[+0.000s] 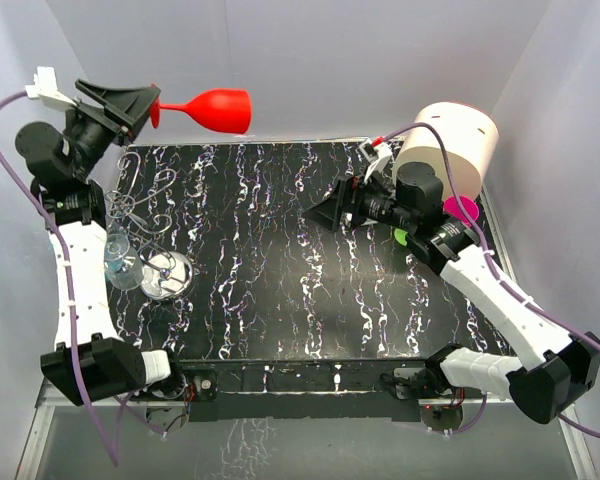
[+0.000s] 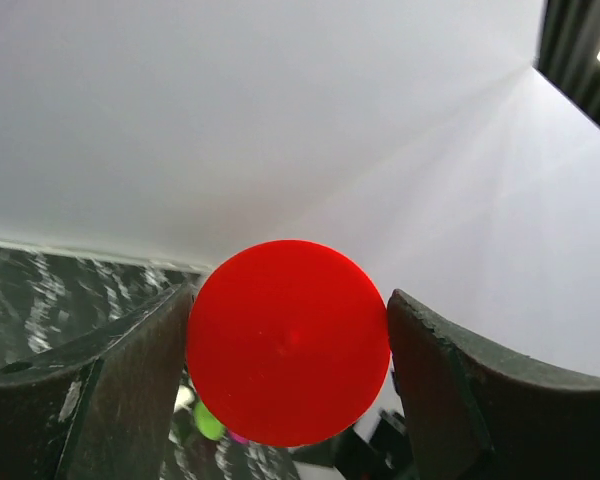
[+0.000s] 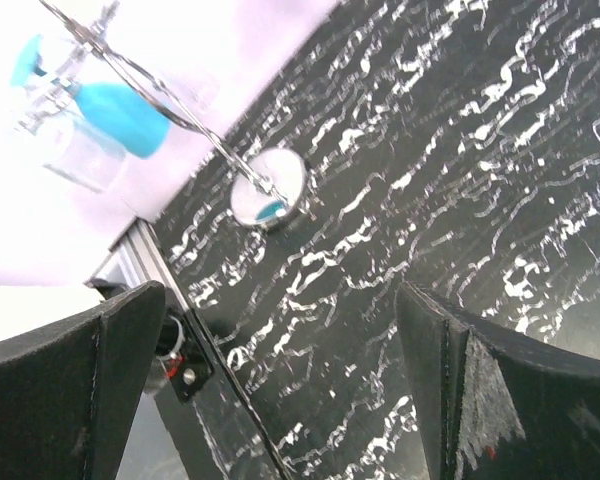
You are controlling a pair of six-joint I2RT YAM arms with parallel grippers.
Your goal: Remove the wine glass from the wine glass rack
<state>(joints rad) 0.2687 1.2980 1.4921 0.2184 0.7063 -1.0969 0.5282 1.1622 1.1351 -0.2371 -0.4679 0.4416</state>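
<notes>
A red wine glass [image 1: 218, 110] lies sideways in the air above the table's far left corner, off the rack. My left gripper [image 1: 152, 108] is shut on its round foot [image 2: 288, 340], which fills the gap between the fingers [image 2: 130, 375]. The wine glass rack [image 1: 140, 208], thin silver wire on a shiny round base disc [image 1: 167, 273], stands below at the left edge. A turquoise glass [image 3: 120, 112] and a clear glass [image 3: 75, 150] hang on it. My right gripper [image 1: 315, 212] hovers open over the middle right of the table, nothing between its fingers [image 3: 460, 380].
A large cream cylinder [image 1: 450, 145] stands at the back right, with a magenta object [image 1: 462, 208] and a small green one [image 1: 401, 237] beside the right arm. The black marbled table [image 1: 280, 280] ends in a metal rail [image 3: 155, 270] at its near edge.
</notes>
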